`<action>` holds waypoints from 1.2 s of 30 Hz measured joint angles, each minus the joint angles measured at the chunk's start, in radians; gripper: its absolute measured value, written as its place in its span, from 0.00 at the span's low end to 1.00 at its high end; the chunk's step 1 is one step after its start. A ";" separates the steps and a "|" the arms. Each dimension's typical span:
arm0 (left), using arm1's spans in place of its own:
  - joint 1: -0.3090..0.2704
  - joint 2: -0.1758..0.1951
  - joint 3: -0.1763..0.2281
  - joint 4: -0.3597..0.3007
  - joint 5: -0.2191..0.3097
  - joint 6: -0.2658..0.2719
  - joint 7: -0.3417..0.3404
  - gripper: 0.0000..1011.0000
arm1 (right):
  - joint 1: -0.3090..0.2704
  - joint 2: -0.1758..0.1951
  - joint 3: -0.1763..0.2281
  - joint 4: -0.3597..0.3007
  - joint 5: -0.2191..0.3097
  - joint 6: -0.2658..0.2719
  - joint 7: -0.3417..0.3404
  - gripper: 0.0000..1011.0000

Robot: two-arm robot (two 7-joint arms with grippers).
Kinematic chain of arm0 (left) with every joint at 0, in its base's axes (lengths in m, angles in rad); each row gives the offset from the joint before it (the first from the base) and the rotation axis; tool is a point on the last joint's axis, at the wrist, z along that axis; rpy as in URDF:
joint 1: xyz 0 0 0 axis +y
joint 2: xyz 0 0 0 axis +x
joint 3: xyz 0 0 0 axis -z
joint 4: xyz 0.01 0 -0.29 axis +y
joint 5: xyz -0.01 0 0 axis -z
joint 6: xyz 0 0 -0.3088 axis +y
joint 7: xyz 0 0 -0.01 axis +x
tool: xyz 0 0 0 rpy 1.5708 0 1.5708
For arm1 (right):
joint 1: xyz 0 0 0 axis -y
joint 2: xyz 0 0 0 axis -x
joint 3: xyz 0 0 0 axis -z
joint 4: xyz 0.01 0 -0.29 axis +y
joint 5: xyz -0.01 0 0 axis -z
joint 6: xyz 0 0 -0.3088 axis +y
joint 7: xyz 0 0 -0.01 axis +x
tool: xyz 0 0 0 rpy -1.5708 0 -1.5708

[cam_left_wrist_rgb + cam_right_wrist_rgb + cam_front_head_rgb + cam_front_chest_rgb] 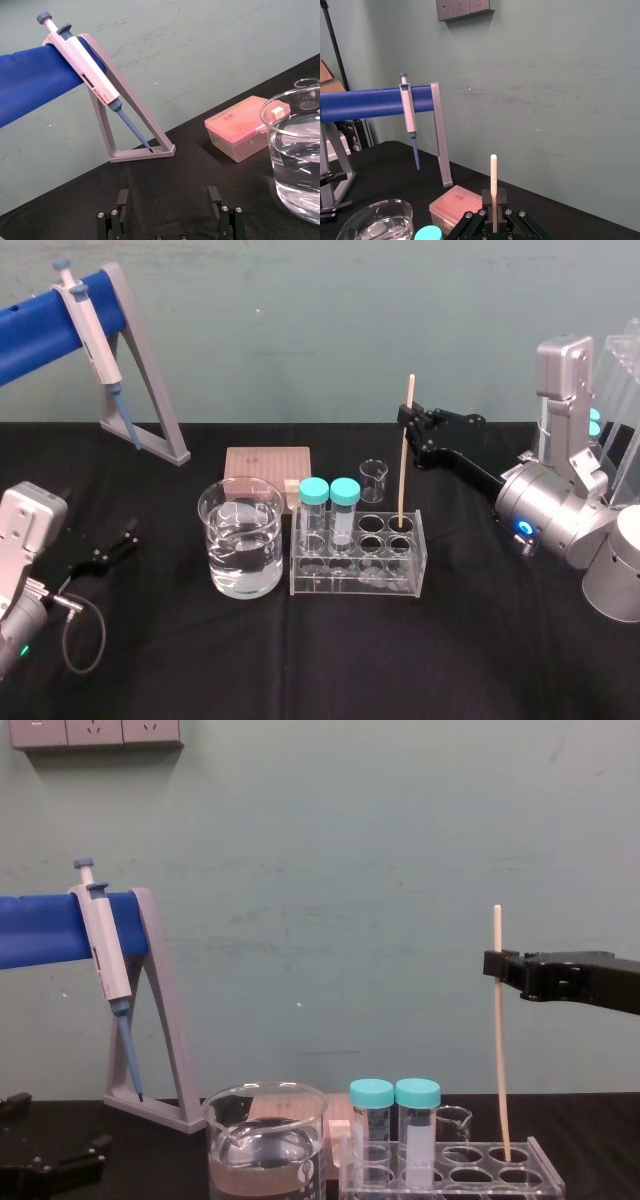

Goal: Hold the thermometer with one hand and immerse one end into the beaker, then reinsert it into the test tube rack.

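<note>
Head view: the right gripper is closed on the thermometer high up. The thermometer's foot sits in a back hole of the test tube rack, right of the beaker.

Left wrist view: the left gripper idles, jaws wide and empty.

Chest view: the rod looks light, stiff, slick and probably brittle, so a high, gentle hold suits it.

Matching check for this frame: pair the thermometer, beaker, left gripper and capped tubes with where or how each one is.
1 thermometer
2 beaker
3 left gripper
4 teal-capped tubes

A open, at the left of the table
B in the left end of the test tube rack
C upright in the rack's right end, held by the right gripper
D left of the rack, holding liquid

Pairs: 1-C, 2-D, 3-A, 4-B
</note>
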 joint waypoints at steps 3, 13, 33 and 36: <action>0.000 0.000 0.000 0.000 0.000 0.000 0.000 0.99 | 0.004 -0.002 -0.002 0.015 0.001 -0.005 0.009 0.05; 0.000 0.000 0.000 0.000 0.000 0.000 0.000 0.99 | 0.012 -0.004 -0.011 0.054 -0.009 -0.014 0.018 0.05; 0.000 0.000 0.000 0.000 0.000 0.000 0.000 0.99 | 0.027 -0.034 -0.024 0.112 -0.012 -0.028 0.033 0.05; 0.000 0.000 0.000 0.000 0.000 0.000 0.000 0.99 | 0.026 -0.036 -0.024 0.115 -0.013 -0.028 0.033 0.05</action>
